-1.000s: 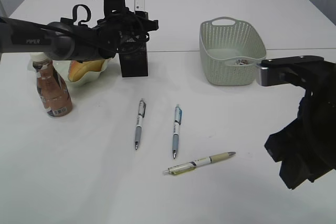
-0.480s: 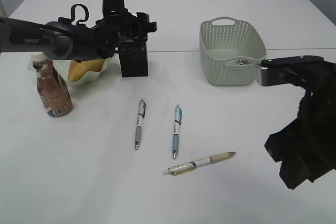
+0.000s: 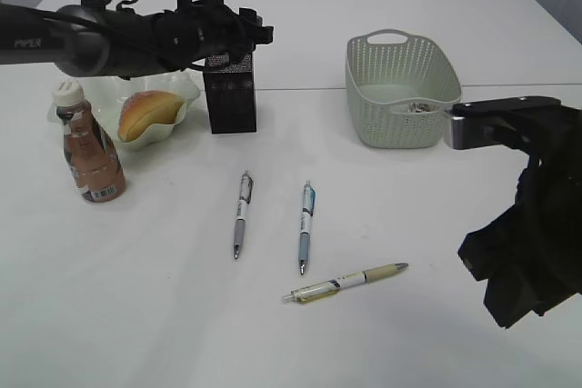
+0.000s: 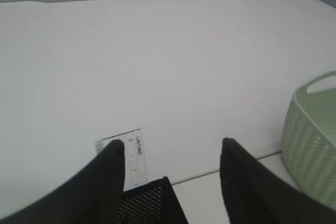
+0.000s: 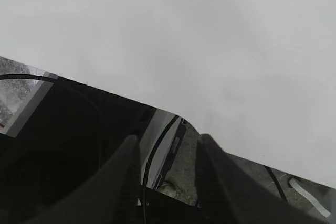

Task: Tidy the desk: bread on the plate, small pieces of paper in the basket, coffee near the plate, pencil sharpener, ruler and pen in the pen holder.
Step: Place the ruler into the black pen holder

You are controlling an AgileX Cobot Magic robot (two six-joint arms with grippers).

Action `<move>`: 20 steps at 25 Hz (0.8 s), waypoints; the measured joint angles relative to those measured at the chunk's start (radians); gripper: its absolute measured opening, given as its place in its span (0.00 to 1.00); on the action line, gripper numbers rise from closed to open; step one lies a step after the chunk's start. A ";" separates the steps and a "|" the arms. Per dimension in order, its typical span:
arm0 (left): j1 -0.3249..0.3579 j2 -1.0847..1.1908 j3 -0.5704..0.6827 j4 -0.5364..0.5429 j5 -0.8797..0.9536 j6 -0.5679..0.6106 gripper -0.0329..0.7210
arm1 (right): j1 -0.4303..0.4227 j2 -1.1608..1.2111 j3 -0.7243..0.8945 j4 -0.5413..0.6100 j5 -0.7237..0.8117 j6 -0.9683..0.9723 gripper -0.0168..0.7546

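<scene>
Dropped lower into the pen holder (image 3: pixel 229 93) than a second ago, ruler (image 4: pixel 130 157) now only poking out the back in the left wrist view, while left hand (image 3: pixel 221 32) lifted up and back with fingers spread wide, holding nothing. Sits just above and slightly behind the holder, ruler right under the left finger. Could snag the ruler or tip the holder if swinging away low, since clearance looks thin. Three pens (image 3: pixel 241 213) lying loose mid bench (image 3: pixel 136 315), well apart from both hands, easy to roll if nudged. Bread (image 3: pixel 148 112) already on plate (image 3: pixel 186 88), coffee bottle (image 3: pixel 88 152) just beside it, basket (image 3: pixel 400 88) over right. Right hand (image 5: pixel 168 182) parked off the edge, fingers narrowly apart, apparently empty.
</scene>
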 joint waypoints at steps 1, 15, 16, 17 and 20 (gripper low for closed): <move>0.000 -0.007 0.000 0.000 0.028 0.000 0.61 | 0.000 0.000 0.000 0.000 0.000 0.000 0.36; 0.000 -0.183 0.000 -0.022 0.556 -0.015 0.61 | 0.000 0.000 0.000 0.000 0.000 0.000 0.36; 0.000 -0.189 0.000 -0.022 0.602 -0.025 0.61 | 0.000 0.000 0.000 0.000 0.000 0.000 0.36; 0.000 -0.194 0.000 -0.018 0.640 -0.040 0.61 | 0.000 0.000 0.000 0.000 0.000 0.000 0.36; 0.000 -0.206 0.000 0.022 0.773 -0.098 0.61 | 0.000 0.000 0.000 0.007 0.000 0.000 0.36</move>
